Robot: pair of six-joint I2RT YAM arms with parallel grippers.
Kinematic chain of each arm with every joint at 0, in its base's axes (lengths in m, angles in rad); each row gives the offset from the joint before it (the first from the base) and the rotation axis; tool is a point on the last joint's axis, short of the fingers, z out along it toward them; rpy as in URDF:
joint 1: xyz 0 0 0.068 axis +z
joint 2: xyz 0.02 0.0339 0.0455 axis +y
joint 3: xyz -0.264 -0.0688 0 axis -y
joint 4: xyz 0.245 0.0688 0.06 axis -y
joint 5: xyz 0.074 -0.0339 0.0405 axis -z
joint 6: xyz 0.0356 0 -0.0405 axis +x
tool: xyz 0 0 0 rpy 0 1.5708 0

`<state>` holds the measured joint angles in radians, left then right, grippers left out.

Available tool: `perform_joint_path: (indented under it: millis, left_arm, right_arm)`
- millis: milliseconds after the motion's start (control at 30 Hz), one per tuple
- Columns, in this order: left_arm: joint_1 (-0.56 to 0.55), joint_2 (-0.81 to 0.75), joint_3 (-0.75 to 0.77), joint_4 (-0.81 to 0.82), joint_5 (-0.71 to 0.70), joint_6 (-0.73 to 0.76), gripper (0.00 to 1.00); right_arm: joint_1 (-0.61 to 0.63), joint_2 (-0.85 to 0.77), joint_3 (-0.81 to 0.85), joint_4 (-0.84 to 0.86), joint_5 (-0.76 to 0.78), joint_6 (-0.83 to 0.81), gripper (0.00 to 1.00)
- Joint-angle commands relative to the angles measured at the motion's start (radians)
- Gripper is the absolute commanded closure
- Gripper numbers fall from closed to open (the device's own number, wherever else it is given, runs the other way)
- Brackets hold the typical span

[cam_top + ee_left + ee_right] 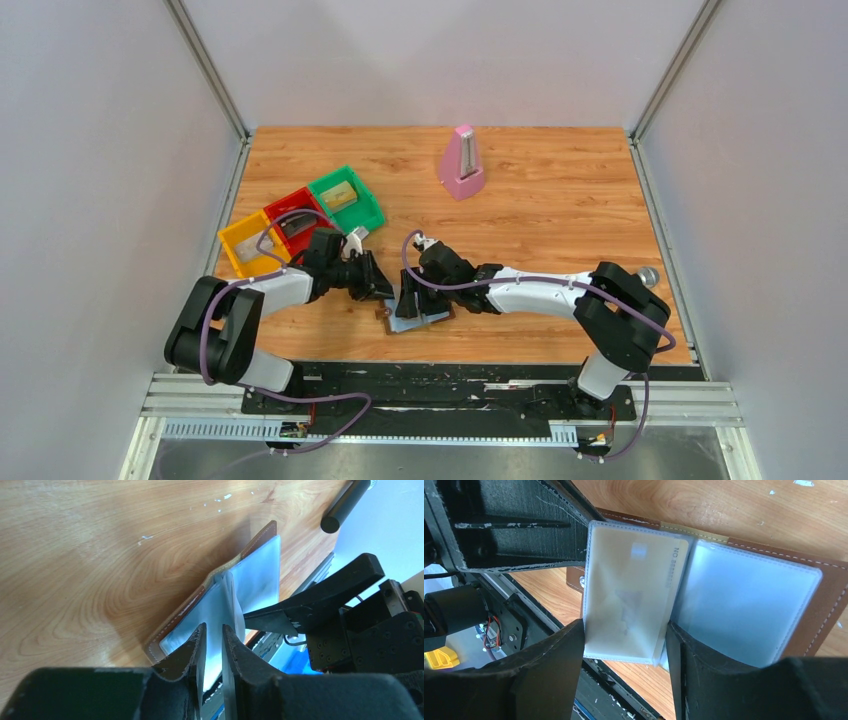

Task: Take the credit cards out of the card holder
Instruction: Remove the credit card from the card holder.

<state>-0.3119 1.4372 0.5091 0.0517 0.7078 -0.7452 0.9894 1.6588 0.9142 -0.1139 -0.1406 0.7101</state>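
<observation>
Card holder (425, 322) lies open on the wooden table (560, 210), near the front edge between the two arms. The left gripper (213, 630) is nearly closed, at the edge of a raised clear sleeve (227, 597). The right gripper (625, 630) is spread wide, its fingers flanking that same sleeve (a pale credit card (634, 590) shows through the plastic).

Lab cell — white panels (100, 150), aluminium frame (209, 70)

"NO" plus digits on card (629, 605)
</observation>
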Motion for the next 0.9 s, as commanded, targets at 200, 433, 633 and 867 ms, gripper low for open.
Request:
perform_joint_path:
  millis: [200, 433, 633, 867]
  left_arm:
    - [-0.038, -0.011, -0.012, 0.147, 0.087, -0.098, 0.75]
    - [-0.068, 0.030, 0.008, 0.184, 0.086, -0.130, 0.74]
    - [-0.116, 0.096, 0.034, 0.255, 0.085, -0.163, 0.73]
    - [-0.151, 0.141, 0.069, 0.270, 0.073, -0.167, 0.73]
  right_arm:
    - [-0.018, -0.043, 0.028, -0.018, 0.064, 0.008, 0.32]
    - [-0.027, -0.111, 0.041, -0.106, 0.137, -0.015, 0.33]
    - [-0.031, -0.178, 0.032, -0.175, 0.222, -0.022, 0.44]
    - [-0.029, -0.250, 0.022, -0.204, 0.225, -0.026, 0.51]
